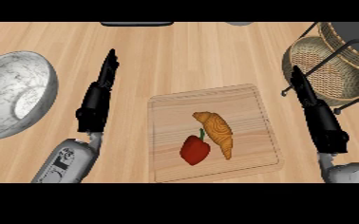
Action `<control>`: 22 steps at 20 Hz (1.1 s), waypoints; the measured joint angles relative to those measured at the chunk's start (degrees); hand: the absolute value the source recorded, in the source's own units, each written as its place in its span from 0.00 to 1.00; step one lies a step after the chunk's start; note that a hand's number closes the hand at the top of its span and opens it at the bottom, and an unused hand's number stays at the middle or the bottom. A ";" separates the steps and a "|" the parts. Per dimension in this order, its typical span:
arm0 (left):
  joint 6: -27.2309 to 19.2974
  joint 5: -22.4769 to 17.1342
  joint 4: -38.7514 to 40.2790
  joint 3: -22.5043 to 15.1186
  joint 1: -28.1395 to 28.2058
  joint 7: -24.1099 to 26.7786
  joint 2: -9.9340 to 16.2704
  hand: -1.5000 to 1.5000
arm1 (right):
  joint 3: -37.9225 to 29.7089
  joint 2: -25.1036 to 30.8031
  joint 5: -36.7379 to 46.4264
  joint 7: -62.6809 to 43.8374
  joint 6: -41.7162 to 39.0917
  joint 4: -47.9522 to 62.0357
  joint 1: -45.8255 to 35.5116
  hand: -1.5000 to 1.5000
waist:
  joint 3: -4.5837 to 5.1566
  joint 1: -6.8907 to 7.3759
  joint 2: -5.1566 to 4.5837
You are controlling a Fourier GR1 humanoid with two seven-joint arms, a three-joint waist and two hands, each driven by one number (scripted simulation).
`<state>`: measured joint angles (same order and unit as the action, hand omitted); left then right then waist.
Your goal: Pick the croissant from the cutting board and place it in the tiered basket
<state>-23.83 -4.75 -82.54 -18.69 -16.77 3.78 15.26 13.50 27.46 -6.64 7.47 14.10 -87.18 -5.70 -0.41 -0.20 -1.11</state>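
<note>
Lying left of right hand: croissant.

**Croissant on the board, basket at the far right**

The croissant is golden brown and ridged, lying flat on the pale wooden cutting board, its length running from upper left to lower right. It sits between the two hands, to the left of the right hand and apart from it. The tiered basket, woven wicker in a dark wire frame, stands just beyond that hand's fingertips.
</note>
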 measured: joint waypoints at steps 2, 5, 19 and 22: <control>0.99 -0.79 0.61 0.45 1.83 -0.65 0.80 0.50 | 0.80 -1.87 -3.06 1.34 -3.69 2.16 0.23 1.00 | 0.11 0.67 0.26; 2.69 -2.32 2.58 1.12 5.04 -2.95 2.63 0.50 | 2.95 -6.01 -10.57 1.07 -11.46 4.17 0.36 1.00 | -0.06 3.26 -0.32; 13.36 -11.52 6.93 8.69 15.02 -7.54 12.69 0.50 | 9.23 -0.28 4.26 7.47 -15.49 10.41 -3.14 0.00 | 0.46 2.40 1.21; 14.59 -12.40 6.78 9.58 15.90 -7.93 13.55 0.50 | 11.63 3.38 8.71 1.01 -17.86 9.43 -7.20 0.00 | 0.47 1.98 1.26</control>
<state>-9.24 -17.15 -75.77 -9.11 -0.87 -4.15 28.81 25.12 30.84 2.07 8.48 -3.76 -77.75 -12.90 0.06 1.77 0.16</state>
